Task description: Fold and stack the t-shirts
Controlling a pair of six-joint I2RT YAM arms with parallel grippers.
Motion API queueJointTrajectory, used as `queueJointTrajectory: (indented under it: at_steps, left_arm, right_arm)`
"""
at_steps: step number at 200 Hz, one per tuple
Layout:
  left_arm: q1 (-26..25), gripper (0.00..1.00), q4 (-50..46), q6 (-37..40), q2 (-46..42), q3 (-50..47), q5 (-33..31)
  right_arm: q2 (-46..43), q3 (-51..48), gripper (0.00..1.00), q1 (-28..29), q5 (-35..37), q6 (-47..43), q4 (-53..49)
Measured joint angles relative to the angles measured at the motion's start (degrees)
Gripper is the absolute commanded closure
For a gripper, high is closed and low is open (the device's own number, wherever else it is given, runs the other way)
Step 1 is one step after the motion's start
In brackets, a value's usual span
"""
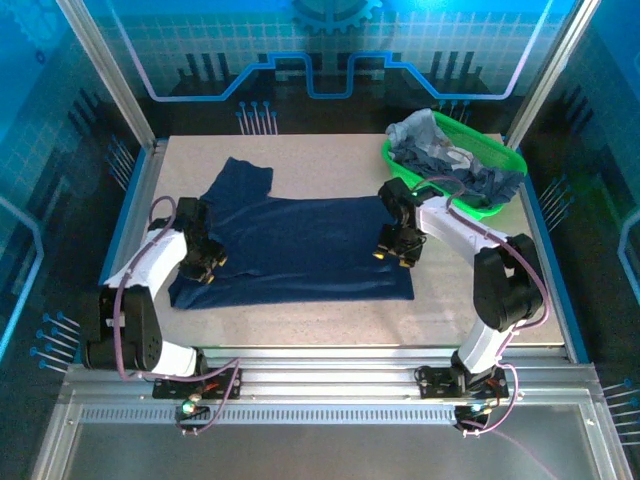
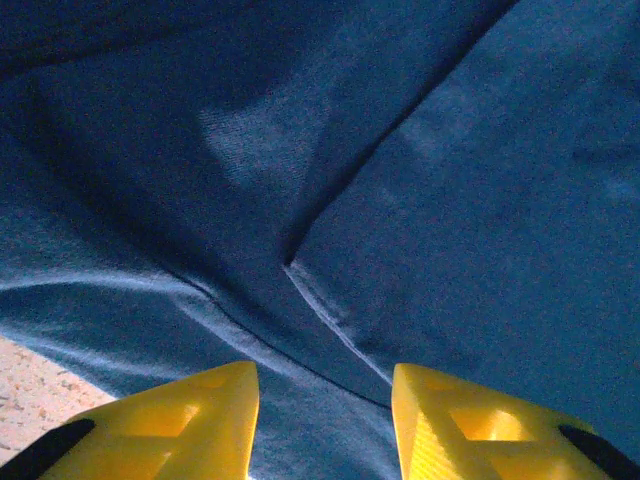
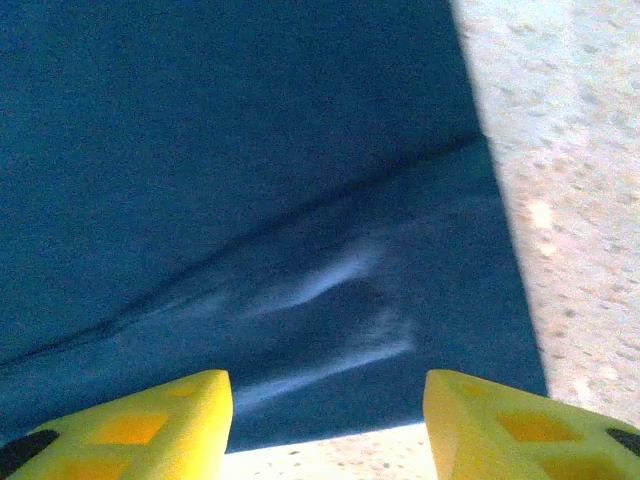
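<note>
Navy t-shirt (image 1: 300, 245) lies flat mid-frame, long axis left-to-right, and I've got the left gripper (image 1: 208, 265) partly open over its left end, the right gripper (image 1: 393, 255) likewise at its right edge, seemingly gripping nothing.

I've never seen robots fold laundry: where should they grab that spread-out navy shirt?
Probably its left and right side edges, pinched from above: the navy shirt lies flat, so only loose edges offer a lip. The left gripper and right gripper hang open there.
</note>
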Motion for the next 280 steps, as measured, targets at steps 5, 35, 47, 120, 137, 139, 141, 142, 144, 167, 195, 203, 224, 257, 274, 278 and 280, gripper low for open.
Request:
queueJointTrajectory:
  at_steps: [5,35,47,120,137,139,141,142,144,167,195,203,224,257,274,278,280]
  left_arm:
    - [0.11,0.57,0.00,0.44,1.05,0.31,0.11]
    - [1.27,0.58,1.09,2.10,5.49,0.48,1.09]
    - [1.46,0.60,2.03,2.54,6.62,0.48,1.57]
    - [1.20,1.00,5.46,4.76,10.45,1.36,2.23]
    - [0.46,1.00,5.33,4.98,10.45,2.58,2.03]
    - [0.35,1.00,5.33,5.05,10.45,2.75,2.03]
    - [0.22,1.00,5.33,5.07,10.45,2.97,2.03]
    - [0.15,1.00,5.33,5.09,10.45,3.06,2.01]
    - [0.00,1.00,5.33,5.11,10.45,3.30,2.01]
    - [-1.77,1.00,4.98,5.53,10.45,6.56,1.99]
    - [-4.39,1.00,4.46,7.06,12.04,12.31,1.70]
    - [-5.31,1.00,4.31,7.74,13.11,14.01,1.55]
    - [-7.56,1.00,3.08,9.64,16.57,18.18,0.94]
    - [-9.84,1.00,1.20,12.72,22.23,23.89,0.24]
    - [-10.97,1.00,0.22,14.38,24.39,26.49,-0.22]
    - [-11.30,1.00,0.07,14.71,24.87,27.17,-0.39]
    - [-11.43,1.00,-0.04,14.91,25.03,27.41,-0.46]
  right_arm:
    - [0.00,0.37,0.43,0.31,-0.42,-0.50,0.31]
    - [0.00,1.84,0.43,1.16,-2.75,-2.82,1.51]
    - [0.00,2.12,0.43,1.14,-3.21,-3.39,1.75]
    - [0.02,3.10,0.44,1.16,-4.20,-4.33,1.92]
    - [0.13,3.69,0.44,1.16,-4.24,-4.48,1.86]
    - [0.15,3.76,0.44,1.16,-4.24,-4.48,1.88]
    - [0.15,3.85,0.44,1.16,-4.22,-4.48,1.86]
    - [0.17,3.87,0.44,1.16,-4.22,-4.48,1.86]
    - [0.20,3.98,0.45,1.16,-4.24,-4.48,1.81]
    - [0.83,5.11,0.45,1.14,-4.24,-4.52,1.68]
    - [2.05,6.23,0.45,1.14,-4.24,-4.90,1.57]
    - [2.27,6.45,0.45,1.14,-4.24,-4.90,1.57]
    - [2.36,6.67,0.45,1.03,-4.26,-4.90,1.53]
    - [2.47,7.15,0.46,1.03,-4.26,-4.92,1.51]
    - [2.47,7.32,0.46,0.98,-4.26,-4.92,1.51]
    - [2.47,7.37,0.46,0.98,-4.26,-4.92,1.46]
    - [2.47,7.37,0.46,0.96,-4.26,-4.92,1.49]
